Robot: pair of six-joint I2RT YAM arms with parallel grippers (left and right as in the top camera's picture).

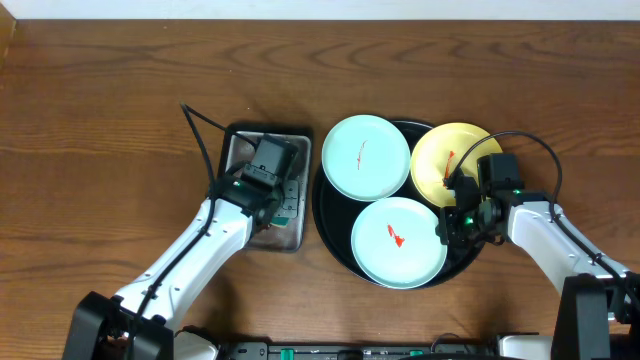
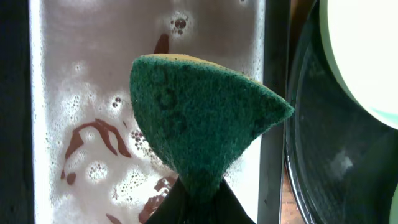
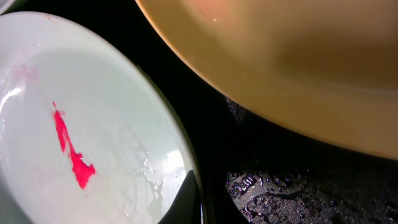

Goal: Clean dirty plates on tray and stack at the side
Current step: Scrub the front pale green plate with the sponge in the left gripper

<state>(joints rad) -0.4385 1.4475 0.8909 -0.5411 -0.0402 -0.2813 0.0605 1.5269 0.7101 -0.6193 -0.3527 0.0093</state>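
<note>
My left gripper (image 1: 266, 166) is squeezing the green scrub sponge (image 2: 199, 118) — my right gripper (image 1: 457, 213), I can't tell. Three smeared round plastic plates (image 1: 398, 243) are waiting unwashed on the round black tray (image 1: 331, 226) — none stacked.

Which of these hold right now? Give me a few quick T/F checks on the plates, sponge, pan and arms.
1. The far mint plate, near mint plate and yellow plate all sit on the black tray. True.
2. The yellow plate is clean. False: it carries a red smear.
3. The left gripper has its jaws shut on a green scouring sponge above the metal pan. True.
4. The pan is dry. False: it holds foamy water with reddish streaks.
5. The right gripper hangs over the pan. False: it is at the tray's right side, between the yellow and near mint plates.
</note>
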